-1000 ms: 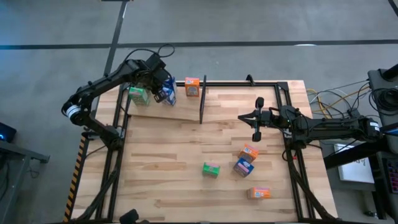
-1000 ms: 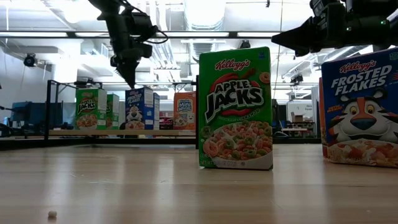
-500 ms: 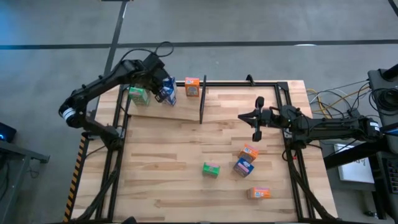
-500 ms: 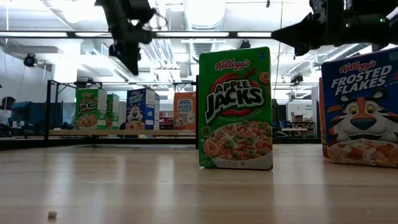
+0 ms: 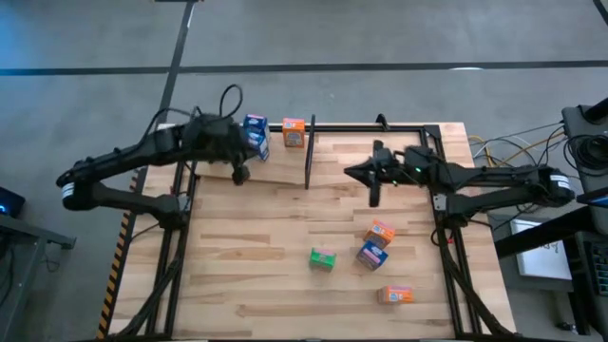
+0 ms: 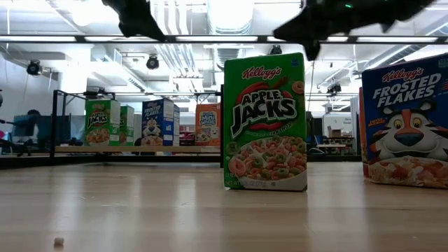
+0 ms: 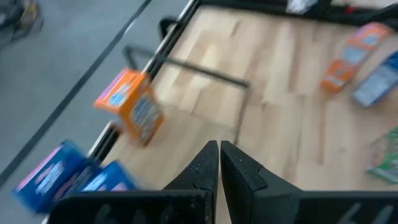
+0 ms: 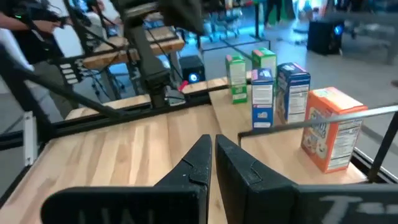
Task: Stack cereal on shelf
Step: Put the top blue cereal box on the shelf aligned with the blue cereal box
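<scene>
Tool-wise, both the left tool (image 5: pixel 239 175) and right tool (image 5: pixel 373 197) hang closed and empty above the worktop (image 5: pixel 266 247), while light, stiff, crushable cereal boxes (image 5: pixel 322 257) lie loose awaiting a gentle pinch across their flat faces near the shelf (image 5: pixel 285 163).

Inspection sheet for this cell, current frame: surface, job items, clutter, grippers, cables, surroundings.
Surface: wooden tabletop, a small crumb near the front edge.
Job's things: shelf carries two green, two blue boxes and one orange box; on the table a green box, a blue box, two orange boxes.
Clutter: nothing seen.
Grippers: left gripper shut, empty, over the shelf's front edge; right gripper shut, empty, right of the divider rod.
Cables: loose wires off the table's right side.
Surroundings: a person far back.
</scene>
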`<action>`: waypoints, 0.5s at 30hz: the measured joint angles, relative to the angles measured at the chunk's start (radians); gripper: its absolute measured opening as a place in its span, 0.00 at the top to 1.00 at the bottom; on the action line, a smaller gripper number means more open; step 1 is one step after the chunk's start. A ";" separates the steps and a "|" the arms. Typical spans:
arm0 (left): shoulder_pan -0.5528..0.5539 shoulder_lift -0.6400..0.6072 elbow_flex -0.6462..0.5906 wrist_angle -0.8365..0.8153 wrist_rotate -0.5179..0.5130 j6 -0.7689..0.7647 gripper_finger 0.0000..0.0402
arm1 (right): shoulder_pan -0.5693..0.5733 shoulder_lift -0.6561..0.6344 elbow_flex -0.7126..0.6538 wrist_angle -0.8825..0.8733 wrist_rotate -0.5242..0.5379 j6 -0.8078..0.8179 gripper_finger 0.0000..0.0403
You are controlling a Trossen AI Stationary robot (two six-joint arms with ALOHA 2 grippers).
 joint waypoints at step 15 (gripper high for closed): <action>-0.060 -0.132 -0.194 0.110 -0.430 0.110 1.00 | -0.139 0.497 0.605 -0.320 -0.045 -0.085 0.97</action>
